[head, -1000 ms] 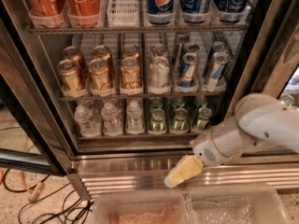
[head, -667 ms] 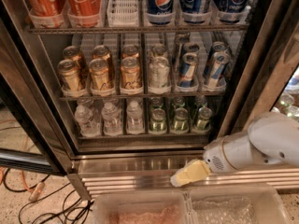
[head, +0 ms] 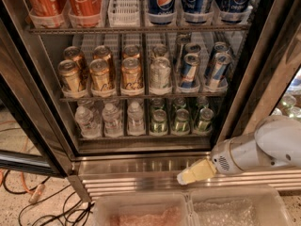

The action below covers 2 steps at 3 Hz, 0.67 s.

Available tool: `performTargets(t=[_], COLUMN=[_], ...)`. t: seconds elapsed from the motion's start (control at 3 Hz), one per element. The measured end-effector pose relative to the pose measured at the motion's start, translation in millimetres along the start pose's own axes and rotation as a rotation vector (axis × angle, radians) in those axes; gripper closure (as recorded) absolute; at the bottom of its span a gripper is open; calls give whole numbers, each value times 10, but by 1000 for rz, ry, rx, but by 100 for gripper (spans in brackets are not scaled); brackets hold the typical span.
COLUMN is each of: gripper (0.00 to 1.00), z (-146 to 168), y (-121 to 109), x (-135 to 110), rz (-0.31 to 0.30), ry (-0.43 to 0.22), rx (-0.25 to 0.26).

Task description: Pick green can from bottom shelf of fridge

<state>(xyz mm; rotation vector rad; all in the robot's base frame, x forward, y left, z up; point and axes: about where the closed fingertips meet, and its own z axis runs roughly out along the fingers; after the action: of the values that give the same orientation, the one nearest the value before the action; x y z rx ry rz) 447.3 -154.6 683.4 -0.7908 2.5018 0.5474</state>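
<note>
The fridge point(head: 141, 166) stands open in the camera view. Its bottom shelf point(head: 146, 135) carries clear water bottles point(head: 113, 119) on the left and several pale-green cans on the right. The green cans point(head: 181, 121) stand upright in three lanes. My gripper point(head: 194, 172) is outside the fridge, low in front of the ribbed steel base, below and to the right of the green cans. Its cream fingers point(head: 190, 174) point left and hold nothing. The white arm point(head: 263, 147) comes in from the right.
The middle shelf holds gold-brown cans point(head: 101, 74), a silver can point(head: 160, 74) and blue-silver cans point(head: 204, 67). The top shelf holds red cola cans point(head: 84, 1) and blue cola cans point(head: 162, 1). A clear bin point(head: 188, 211) lies below the base. Cables point(head: 33, 197) run on the floor at left.
The arm and gripper have sunk lower and drawn back to the right, away from the bottom shelf. The cans and bottles have not moved.
</note>
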Motion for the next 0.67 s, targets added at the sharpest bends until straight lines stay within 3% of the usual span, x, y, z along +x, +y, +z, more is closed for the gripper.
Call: performTargets(t=[0.33,0.67], gripper=[0,0], z=[144,304], y=[43,175], x=[-29,-176], rz=[22,50], ry=[-37,-128], rx=[-37,-48])
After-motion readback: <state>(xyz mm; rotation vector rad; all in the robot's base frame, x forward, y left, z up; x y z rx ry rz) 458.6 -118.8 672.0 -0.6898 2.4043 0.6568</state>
